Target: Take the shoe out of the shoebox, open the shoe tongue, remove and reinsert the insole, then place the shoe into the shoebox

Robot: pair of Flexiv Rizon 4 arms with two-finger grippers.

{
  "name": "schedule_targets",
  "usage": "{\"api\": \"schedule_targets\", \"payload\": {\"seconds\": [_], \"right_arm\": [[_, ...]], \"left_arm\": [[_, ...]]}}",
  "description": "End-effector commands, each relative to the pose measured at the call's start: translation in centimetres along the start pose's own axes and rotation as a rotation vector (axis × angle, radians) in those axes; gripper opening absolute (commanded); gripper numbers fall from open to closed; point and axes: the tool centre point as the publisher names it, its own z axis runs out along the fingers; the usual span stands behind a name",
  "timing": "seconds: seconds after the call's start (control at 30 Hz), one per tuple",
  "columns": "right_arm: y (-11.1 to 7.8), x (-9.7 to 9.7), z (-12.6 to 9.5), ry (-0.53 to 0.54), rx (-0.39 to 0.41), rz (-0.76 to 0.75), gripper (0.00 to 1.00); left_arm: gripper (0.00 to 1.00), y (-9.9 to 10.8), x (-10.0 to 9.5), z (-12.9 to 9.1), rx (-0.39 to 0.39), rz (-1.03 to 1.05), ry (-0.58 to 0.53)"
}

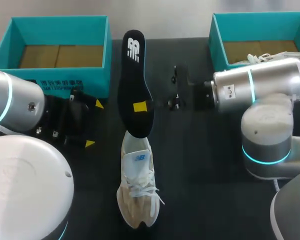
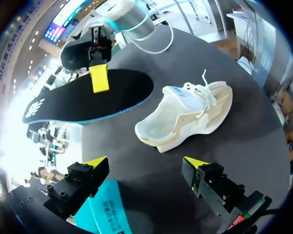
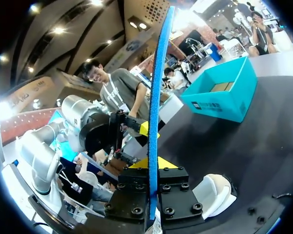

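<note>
A black insole with a blue underside hangs over the table, its tip just above the heel of the white shoe. My right gripper is shut on the insole's side edge. In the right wrist view the insole stands edge-on between the yellow tips of the right gripper. The shoe lies on the black table, toe toward the front edge. My left gripper is open and holds nothing, left of the shoe, near the left shoebox.
Two teal shoeboxes stand at the back. The left one shows a bare cardboard floor. The right one holds something white with laces. The right arm's silver wrist reaches over the table's right half.
</note>
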Motion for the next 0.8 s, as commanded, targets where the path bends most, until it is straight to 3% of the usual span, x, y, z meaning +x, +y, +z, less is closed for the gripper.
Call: {"api": "schedule_targets", "payload": {"seconds": [0.03,0.57,0.8], "right_arm": [[-1.1,0.2,0.4,-0.014,-0.04,-0.013,0.0],[-1.5,-0.9,1.9,-0.079,-0.094,-0.072,0.0],[-1.5,-0.9,1.9,-0.079,-0.094,-0.072,0.0]], "left_arm": [[1.0,-0.7,-0.2,0.4,-0.111,-0.045,0.04],[1.0,1.2,2.4,2.4,0.024,-0.24,0.128],[1.0,1.2,2.4,2.4,0.024,-0.24,0.128]]}}
